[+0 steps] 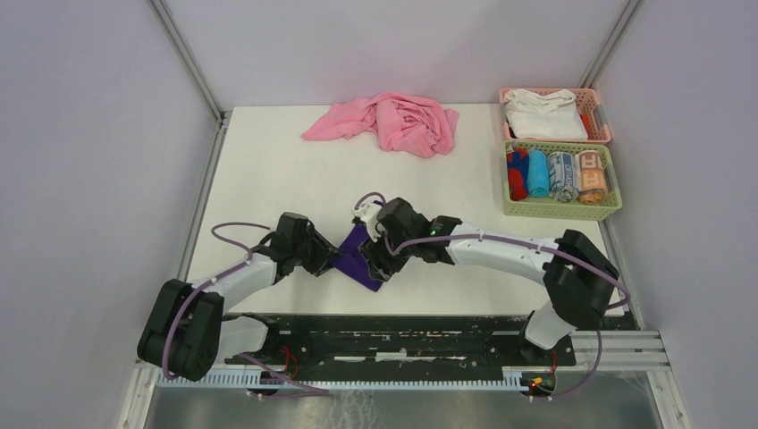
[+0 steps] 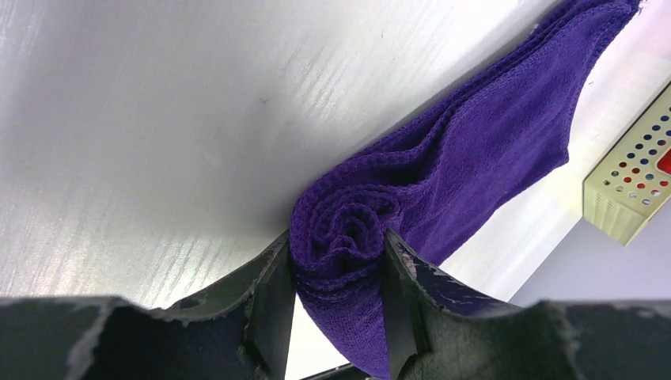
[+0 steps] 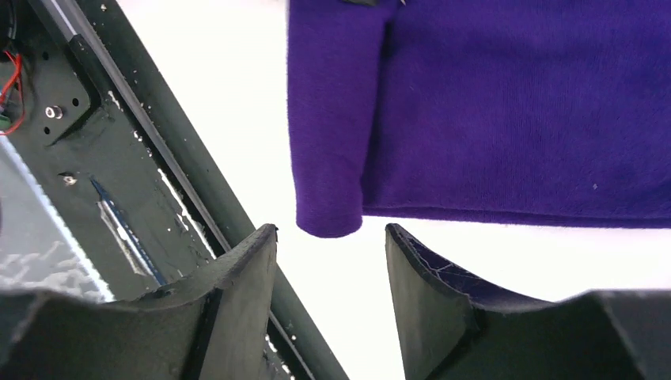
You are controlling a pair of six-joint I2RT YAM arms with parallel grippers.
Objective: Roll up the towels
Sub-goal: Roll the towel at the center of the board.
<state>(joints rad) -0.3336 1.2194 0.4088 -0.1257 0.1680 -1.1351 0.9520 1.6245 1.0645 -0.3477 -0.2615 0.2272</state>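
Observation:
A purple towel (image 1: 359, 261) lies near the table's front edge, between my two grippers, partly rolled. My left gripper (image 2: 339, 255) is shut on the rolled end of the purple towel (image 2: 348, 229); the unrolled part stretches away to the upper right. My right gripper (image 3: 331, 237) is open and empty, its fingers just in front of the roll's end on the purple towel (image 3: 490, 111). In the top view the left gripper (image 1: 326, 259) sits at the towel's left and the right gripper (image 1: 380, 255) at its right. A crumpled pink towel (image 1: 393, 122) lies at the back.
A green basket (image 1: 610, 207) at the right holds several rolled towels. A pink basket (image 1: 597, 114) behind it holds white cloth. The black base rail (image 3: 111, 158) runs along the table's near edge, close to the right gripper.

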